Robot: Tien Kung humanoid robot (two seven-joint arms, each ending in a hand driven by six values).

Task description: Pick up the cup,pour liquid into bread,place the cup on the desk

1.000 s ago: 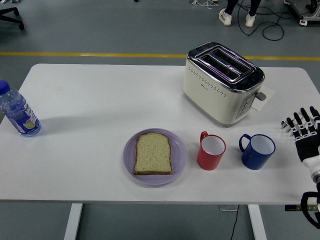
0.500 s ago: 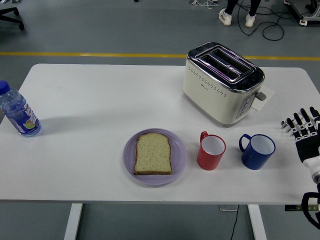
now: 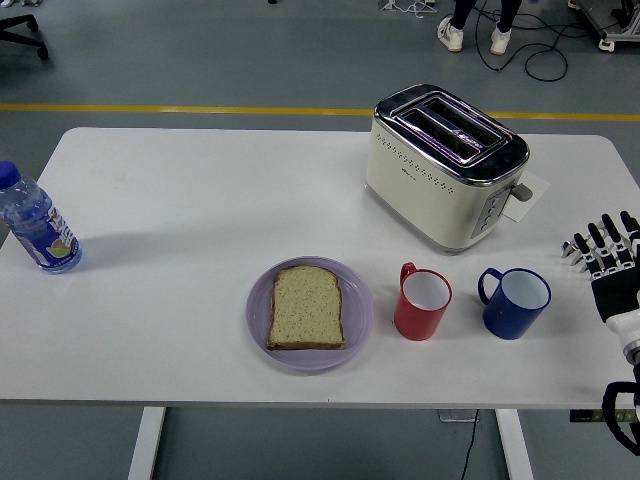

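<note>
Bread (image 3: 307, 306), 1 slice, lies flat on a lilac plate (image 3: 358, 316) near the middle of the tabletop's (image 3: 200, 200) near edge. Just to the right of the plate stands a red cup (image 3: 421, 303), upright, its handle turned toward the far left, white inside. Beside it, further toward the right edge and not touching it, stands a blue cup (image 3: 516, 302), also upright, with its handle on the left side. Behind the 2 cups, toward the far right part of the tabletop, sits a cream and chrome toaster (image 3: 444, 165) with 2 slots, and a white slip of paper (image 3: 528, 197) shows at its right side. At the left edge a water bottle (image 3: 34, 224) with a blue cap stands upright. The right hand (image 3: 607, 252) comes in at the right edge, well apart from the blue cup, fingers spread and pointing away, gripping nothing.
</note>
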